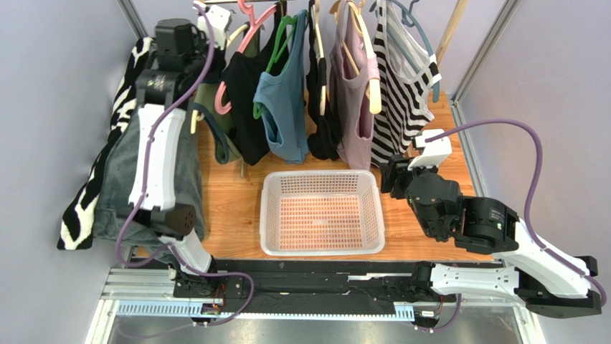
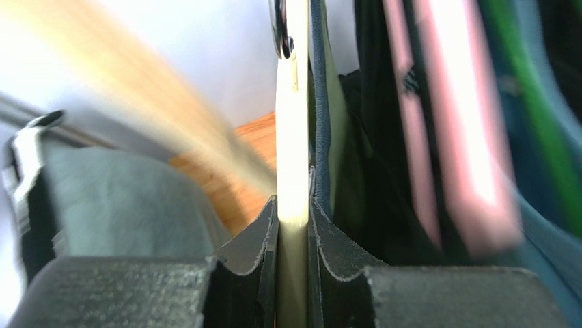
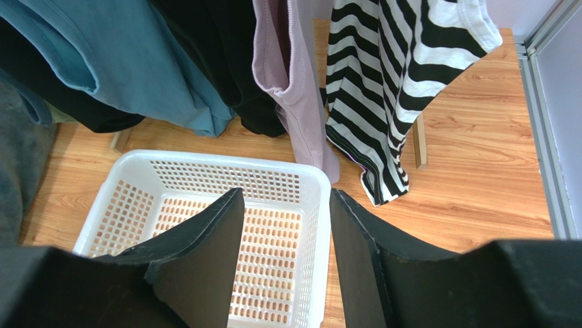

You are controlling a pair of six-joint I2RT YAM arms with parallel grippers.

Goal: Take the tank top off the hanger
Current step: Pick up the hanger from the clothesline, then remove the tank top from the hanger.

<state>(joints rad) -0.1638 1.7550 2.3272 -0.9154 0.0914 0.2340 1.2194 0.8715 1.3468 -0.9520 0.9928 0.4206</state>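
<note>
**Top view.** The left gripper (image 1: 219,34) is raised to the rail at the left end of the row of clothes. Its jaws cannot be made out from this angle. The dark green tank top (image 1: 209,104) hangs just below it. The right gripper (image 1: 391,175) sits low, just right of the white basket (image 1: 267,215) and well apart from the tank top, with several garments between.

**Left wrist view.** The left gripper (image 2: 292,205) is pinched narrow on the cream hanger (image 2: 292,123), one pad on each flat face. The tank top (image 2: 335,123) lies against the hanger, just right of the right finger. A pink hanger (image 2: 451,137) stands near, further right. Whether any fabric is caught under the right pad cannot be told.
- Judgement: the hold is on the hanger rather than the cloth, which suits anchoring it. The clamp should be kept firm and the hanger level while the garment is drawn off.

**Right wrist view.** The right gripper (image 3: 287,195) stands wide and empty. The basket (image 3: 225,162) is directly below it, and a striped top (image 3: 382,102) hangs ahead to its right. The tank top is not identifiable here.
- Judgement: this arm must travel left past the neighbouring garments and take only the green fabric. It should then slip one shoulder off the hanger's end before the other. Snagging an adjacent garment is the main risk.
</note>
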